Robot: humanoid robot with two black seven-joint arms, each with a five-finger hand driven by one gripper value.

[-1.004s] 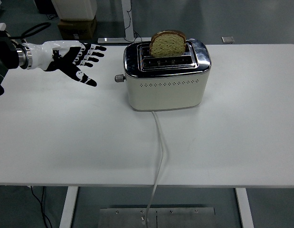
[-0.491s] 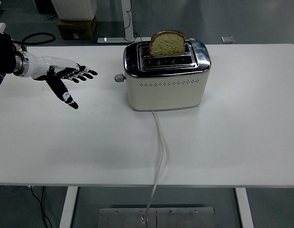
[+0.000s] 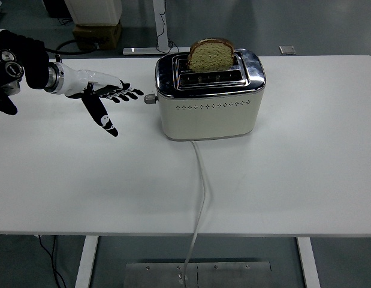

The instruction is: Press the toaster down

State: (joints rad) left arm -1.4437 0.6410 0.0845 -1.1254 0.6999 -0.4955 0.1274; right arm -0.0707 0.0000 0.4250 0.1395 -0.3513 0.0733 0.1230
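A cream and chrome toaster (image 3: pixel 209 96) stands at the back middle of the white table (image 3: pixel 281 180). A slice of brown bread (image 3: pixel 211 55) sticks up out of its far slot. Its lever knob (image 3: pixel 150 99) projects from the left end, in the raised position. My left hand (image 3: pixel 110 99) reaches in from the left with its fingers spread flat and the thumb pointing down. The fingertips (image 3: pixel 137 93) are just left of the knob, with a small gap between them. The hand holds nothing.
The toaster's white cord (image 3: pixel 201 192) runs from its front over the table's near edge. Beyond the table's far edge are a cardboard box (image 3: pixel 96 35) and a black cable on the floor.
My left hand turned a little, dropped lower, then moved right until its fingertips came close to the lever knob. The toaster and bread did not move.
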